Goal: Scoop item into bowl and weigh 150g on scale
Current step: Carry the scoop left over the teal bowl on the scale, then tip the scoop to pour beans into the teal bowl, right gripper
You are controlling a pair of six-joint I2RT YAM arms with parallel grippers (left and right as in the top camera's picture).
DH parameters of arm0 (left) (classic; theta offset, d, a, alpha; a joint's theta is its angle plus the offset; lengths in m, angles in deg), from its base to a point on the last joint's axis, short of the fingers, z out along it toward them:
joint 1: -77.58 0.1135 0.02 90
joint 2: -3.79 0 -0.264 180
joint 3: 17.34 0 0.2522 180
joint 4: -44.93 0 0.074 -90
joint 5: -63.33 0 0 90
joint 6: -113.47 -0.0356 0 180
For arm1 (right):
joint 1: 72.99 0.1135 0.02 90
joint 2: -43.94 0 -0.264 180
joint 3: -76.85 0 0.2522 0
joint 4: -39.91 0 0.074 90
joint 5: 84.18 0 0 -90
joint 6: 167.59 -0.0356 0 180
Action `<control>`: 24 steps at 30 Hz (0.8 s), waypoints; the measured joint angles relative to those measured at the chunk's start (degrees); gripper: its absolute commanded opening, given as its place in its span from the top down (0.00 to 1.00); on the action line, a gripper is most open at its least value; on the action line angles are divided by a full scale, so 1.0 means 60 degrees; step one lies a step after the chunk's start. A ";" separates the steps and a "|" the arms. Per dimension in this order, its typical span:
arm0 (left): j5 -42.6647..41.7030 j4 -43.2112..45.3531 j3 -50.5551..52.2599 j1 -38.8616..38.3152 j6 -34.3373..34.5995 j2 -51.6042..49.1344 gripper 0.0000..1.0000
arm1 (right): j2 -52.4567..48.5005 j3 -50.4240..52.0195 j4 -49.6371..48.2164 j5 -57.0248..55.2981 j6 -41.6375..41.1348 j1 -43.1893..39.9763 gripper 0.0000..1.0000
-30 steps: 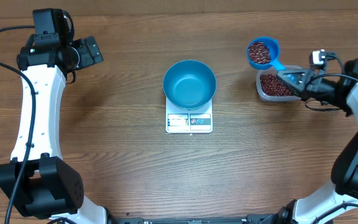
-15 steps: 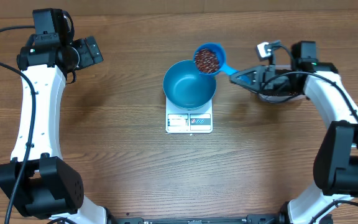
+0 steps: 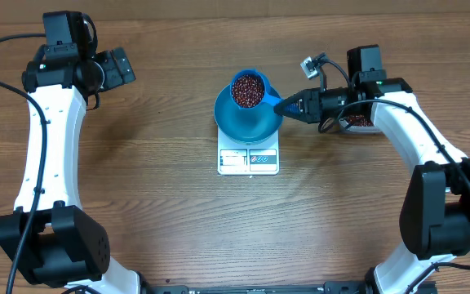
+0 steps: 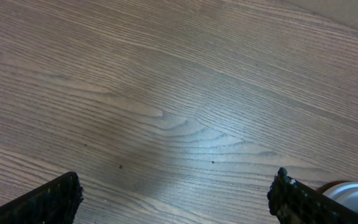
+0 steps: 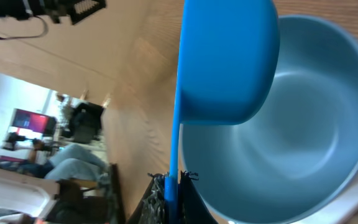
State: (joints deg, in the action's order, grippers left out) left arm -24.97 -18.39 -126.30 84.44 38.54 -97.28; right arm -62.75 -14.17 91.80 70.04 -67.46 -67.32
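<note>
The blue bowl stands on the white scale at the table's middle. My right gripper is shut on the handle of a small blue scoop, held level over the bowl's far rim and full of dark red-brown beans. In the right wrist view the scoop's underside hangs above the bowl, whose visible inside holds no beans, and the right gripper pinches the thin handle. My left gripper is open at the far left, over bare wood.
A clear plastic tub with more beans sits right of the bowl, mostly hidden behind my right arm. The scale's display faces the near edge. A white rounded part shows at the left wrist view's lower right corner.
My right gripper has carried the loaded scoop leftward from above the tub to over the bowl. The left arm has not moved.
</note>
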 measured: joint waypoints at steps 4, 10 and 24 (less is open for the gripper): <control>0.0000 0.0000 0.0000 0.0000 0.0000 0.0000 0.00 | 0.0000 -0.0004 -0.0175 -0.0266 0.0004 0.0007 0.96; 0.0000 0.0000 0.0000 0.0000 0.0000 0.0000 0.00 | 0.0000 -0.0055 -0.0168 -0.0605 0.0135 0.0066 0.96; 0.0000 0.0000 0.0000 0.0000 0.0000 0.0000 0.00 | 0.0998 -0.0193 0.1173 -0.2663 0.1351 0.0317 0.96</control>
State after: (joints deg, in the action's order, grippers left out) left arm -24.97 -18.39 -126.30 84.44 38.54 -97.28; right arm -56.77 -15.33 98.84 54.07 -59.35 -65.42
